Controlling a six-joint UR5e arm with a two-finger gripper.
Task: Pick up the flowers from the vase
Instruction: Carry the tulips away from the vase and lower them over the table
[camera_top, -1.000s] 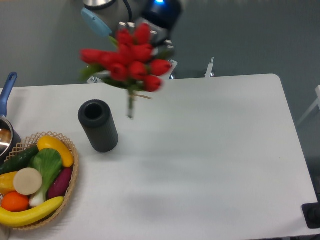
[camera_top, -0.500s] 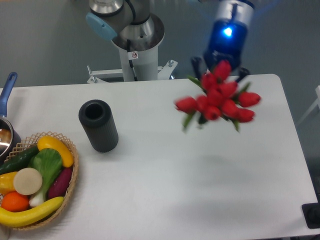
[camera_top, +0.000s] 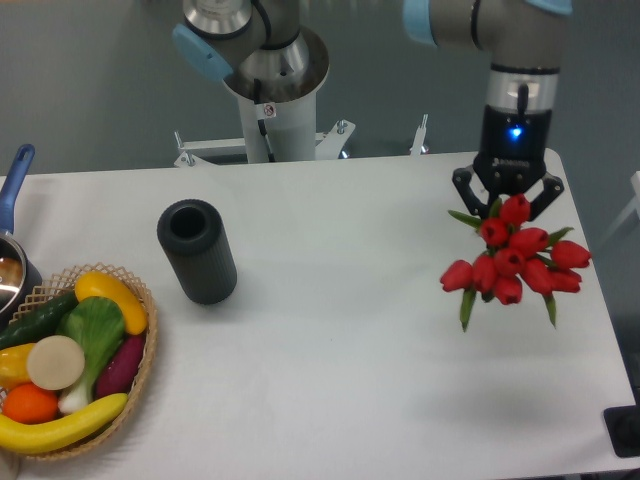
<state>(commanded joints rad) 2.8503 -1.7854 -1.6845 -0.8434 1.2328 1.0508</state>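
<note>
Camera view: my tool (camera_top: 507, 200) hangs over the right side of the white desk (camera_top: 350, 380), its two dark fingers (camera_top: 463, 186) closed in on the flowers (camera_top: 515, 258), with the red buds and green leaves fanned out below them. The bunch is out of the vase (camera_top: 196, 250), which stands upright and well apart on the left of the desk. A wicker basket (camera_top: 146, 350) of fruit and vegetables sits near the front left edge, beside a blue-handled pot (camera_top: 14, 190).
</note>
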